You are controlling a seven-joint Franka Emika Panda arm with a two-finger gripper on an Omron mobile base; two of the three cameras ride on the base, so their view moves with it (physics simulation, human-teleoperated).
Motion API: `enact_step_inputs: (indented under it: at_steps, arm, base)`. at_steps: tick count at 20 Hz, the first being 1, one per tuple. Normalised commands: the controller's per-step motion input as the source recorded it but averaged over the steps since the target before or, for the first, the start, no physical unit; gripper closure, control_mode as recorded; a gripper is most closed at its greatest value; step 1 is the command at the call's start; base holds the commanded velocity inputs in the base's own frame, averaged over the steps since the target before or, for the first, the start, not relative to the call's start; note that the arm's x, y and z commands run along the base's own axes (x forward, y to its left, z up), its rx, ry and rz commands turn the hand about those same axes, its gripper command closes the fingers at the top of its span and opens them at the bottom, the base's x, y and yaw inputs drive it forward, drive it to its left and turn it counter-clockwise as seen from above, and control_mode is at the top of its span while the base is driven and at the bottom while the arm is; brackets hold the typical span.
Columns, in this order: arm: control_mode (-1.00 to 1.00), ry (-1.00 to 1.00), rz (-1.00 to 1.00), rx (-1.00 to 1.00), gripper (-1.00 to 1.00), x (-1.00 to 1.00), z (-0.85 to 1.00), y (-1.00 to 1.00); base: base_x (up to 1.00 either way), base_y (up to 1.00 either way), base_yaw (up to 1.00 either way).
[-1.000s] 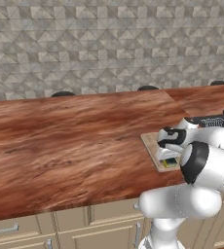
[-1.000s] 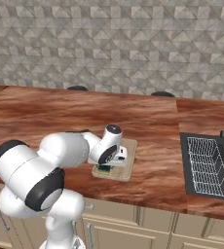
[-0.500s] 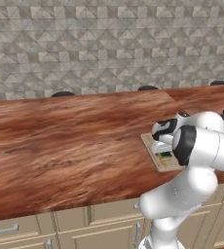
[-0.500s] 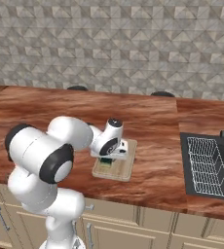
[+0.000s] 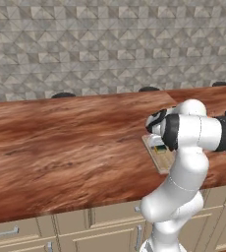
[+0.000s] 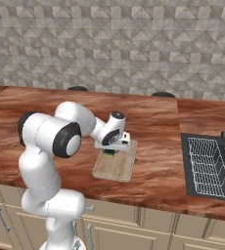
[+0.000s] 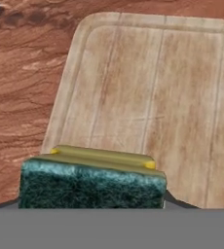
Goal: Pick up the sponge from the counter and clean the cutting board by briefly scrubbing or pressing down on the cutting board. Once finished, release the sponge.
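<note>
The light tan cutting board [image 6: 120, 167] lies on the reddish-brown counter [image 6: 46, 110], with the arm's hand above its far left end. My gripper [image 6: 109, 150] is shut on the sponge [image 6: 108, 155], a small green-and-yellow block low over that end of the board. In the hand view the sponge [image 7: 92, 181] sits between the dark fingertips [image 7: 176, 202], green layer toward the camera, over the cutting board [image 7: 153, 87] near its edge. Whether it touches the wood I cannot tell. From the left base the forearm hides much of the cutting board [image 5: 165, 161]; the sponge [image 5: 160, 149] peeks out under the hand.
A dark sink with a white wire rack [image 6: 208, 168] in it is set into the counter to the right of the board. A tiled wall runs behind the counter. Bare countertop [image 5: 61, 142] stretches to the left. Beige cabinets [image 6: 134, 229] are below the front edge.
The arm's elbow has swung up and over to the left. The gripper, still holding the sponge, has shifted a little toward the board's far end.
</note>
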Motion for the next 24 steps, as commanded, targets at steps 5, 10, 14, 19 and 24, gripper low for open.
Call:
enact_step_inputs:
  at_steps: [5, 10, 14, 19, 24]
  arm:
    - [-1.0, 0.0, 0.0, 0.0, 1.0, 0.62, -0.08, 0.0]
    - [-1.0, 0.0, 0.0, 0.0, 1.0, 0.61, -0.27, 0.0]
    - [-1.0, -0.01, 0.0, 0.0, 1.0, 0.64, -0.33, 0.0]
    - [-1.0, -0.02, 0.0, 0.0, 1.0, 0.48, -0.28, 0.0]
    - [-1.0, -0.01, 0.0, 0.0, 1.0, 0.23, -0.45, 0.0]
  base:
    - [0.0, 0.0, 0.0]
    - [0.0, 0.0, 0.0]
    - [0.0, 0.0, 0.0]
    - [0.0, 0.0, 0.0]
    - [0.0, 0.0, 0.0]
